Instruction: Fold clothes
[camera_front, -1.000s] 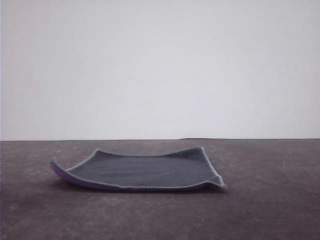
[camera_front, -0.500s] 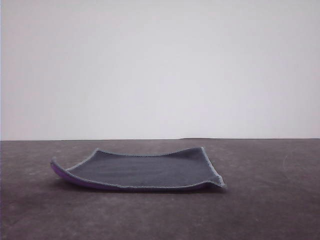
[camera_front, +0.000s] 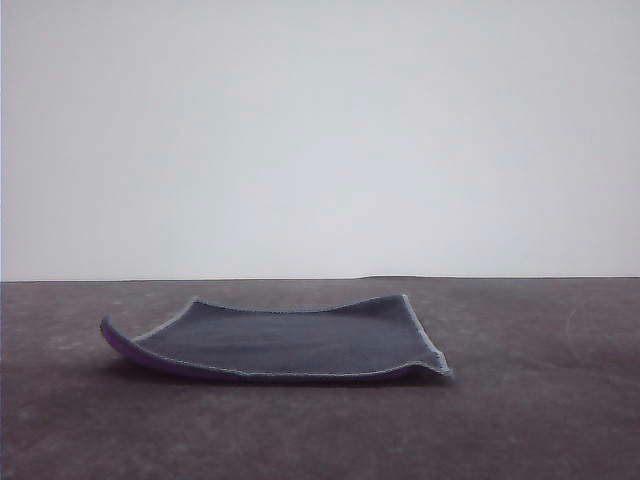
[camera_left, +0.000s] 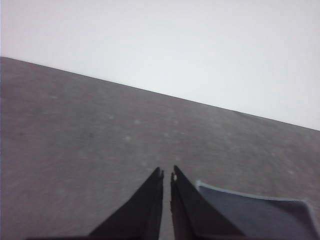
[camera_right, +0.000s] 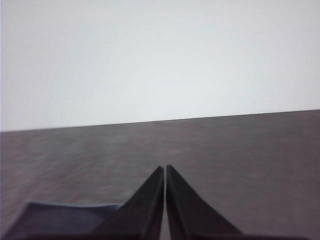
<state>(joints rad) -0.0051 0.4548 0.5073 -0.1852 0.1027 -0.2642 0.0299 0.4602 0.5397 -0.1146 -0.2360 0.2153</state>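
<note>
Rising high over the dark grey table (camera_front: 540, 420), both grippers, left (camera_left: 166, 173) and right (camera_right: 165, 167), stay clenched empty beside the small dark grey rectangular cloth (camera_front: 290, 340).

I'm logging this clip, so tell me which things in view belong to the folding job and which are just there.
Part of the job:
- cloth, unfolded, dark grey face up, purple showing under its left edge
- left gripper, shut, holding nothing
- right gripper, shut, holding nothing

Just there:
- table
- pale wall behind it
</note>
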